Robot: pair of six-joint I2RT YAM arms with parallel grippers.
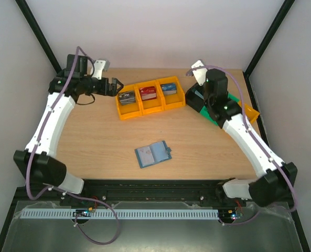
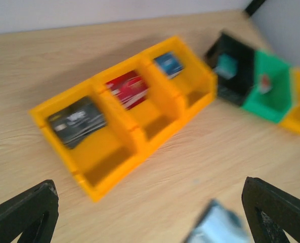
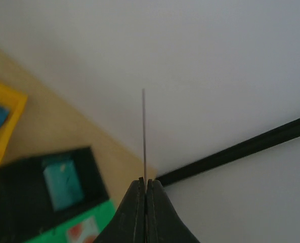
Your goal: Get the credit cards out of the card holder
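Table (image 1: 92,136) bears card holder (image 1: 153,154), yellow bins (image 1: 152,109) and, seemingly, a green bin (image 2: 271,96)

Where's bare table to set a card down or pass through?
Bare table between the yellow bins and the card holder, and left of the holder. Crowded back right: black bin, green bin, right end effector pinching a credit card.

Edge-on card (image 3: 143,134) — in right claw (image 3: 144,182)

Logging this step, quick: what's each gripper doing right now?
Left gripper: open, fingers wide apart.
Right gripper: shut on a credit card, seen edge-on.
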